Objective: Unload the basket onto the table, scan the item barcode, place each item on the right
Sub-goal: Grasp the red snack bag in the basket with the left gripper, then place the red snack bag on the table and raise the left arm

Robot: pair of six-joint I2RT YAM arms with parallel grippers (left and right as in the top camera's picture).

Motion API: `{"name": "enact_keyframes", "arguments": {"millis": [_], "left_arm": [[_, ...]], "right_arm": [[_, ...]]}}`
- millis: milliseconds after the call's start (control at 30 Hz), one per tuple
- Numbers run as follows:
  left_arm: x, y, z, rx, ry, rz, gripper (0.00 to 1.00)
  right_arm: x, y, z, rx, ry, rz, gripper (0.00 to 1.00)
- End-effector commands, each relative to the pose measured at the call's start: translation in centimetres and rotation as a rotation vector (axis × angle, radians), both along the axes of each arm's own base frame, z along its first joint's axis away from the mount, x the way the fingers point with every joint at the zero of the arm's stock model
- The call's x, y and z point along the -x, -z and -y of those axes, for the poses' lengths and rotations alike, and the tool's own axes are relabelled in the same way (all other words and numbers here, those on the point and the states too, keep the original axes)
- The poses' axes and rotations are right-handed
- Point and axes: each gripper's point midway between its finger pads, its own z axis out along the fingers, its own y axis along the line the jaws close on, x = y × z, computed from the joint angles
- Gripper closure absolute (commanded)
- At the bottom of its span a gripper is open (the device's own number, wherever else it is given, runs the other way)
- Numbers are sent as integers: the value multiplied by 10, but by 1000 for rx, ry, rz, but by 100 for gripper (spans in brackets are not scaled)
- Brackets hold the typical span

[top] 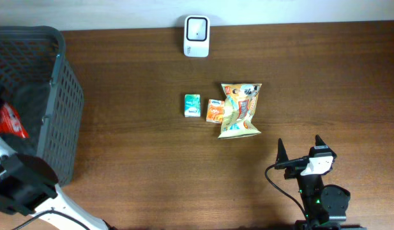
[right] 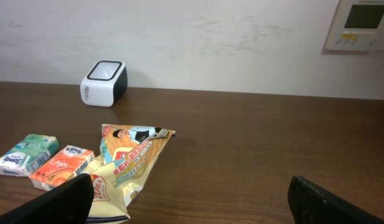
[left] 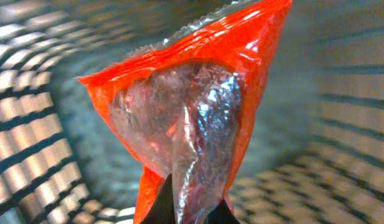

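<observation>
Inside the grey basket (top: 69, 96), the left gripper (left: 192, 206) is closed tight on the lower edge of a red plastic bag (left: 198, 93), the only thing seen in the basket. Outside the basket, on the table (top: 152, 179), lie a green packet (top: 192, 105), an orange packet (top: 214, 110) and, just beside it, a yellow snack bag (top: 240, 110). A white scanner (top: 197, 36) stands further back. Farthest from the basket, the right gripper (top: 299, 145) is wide open and holds nothing.

From above, the red bag (top: 8, 121) is half cut off at the left edge. Close up, its bottom runs off the frame, and the basket (left: 30, 124) behind it is blurry.
</observation>
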Motion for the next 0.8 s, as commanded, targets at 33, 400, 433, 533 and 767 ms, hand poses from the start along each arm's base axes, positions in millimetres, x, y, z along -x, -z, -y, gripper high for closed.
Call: {"name": "enact_keyframes", "arguments": {"millis": [33,400,433,533,767], "left_arm": [[-36,-174,100,13,392,628,100],[-100,-41,421,-253,1499,64,100],[-102,-16,409,-293,1424,-56,100],[-113,61,416,-230,1391,-236,100],[-107,150,434,-49,1422,-392,18]], "right_arm": [[0,3,0,-2,0,-5,2],[0,3,0,-2,0,-4,2],[0,3,0,-2,0,-4,1],[0,3,0,-2,0,-4,2],[0,3,0,-2,0,-4,2]]}}
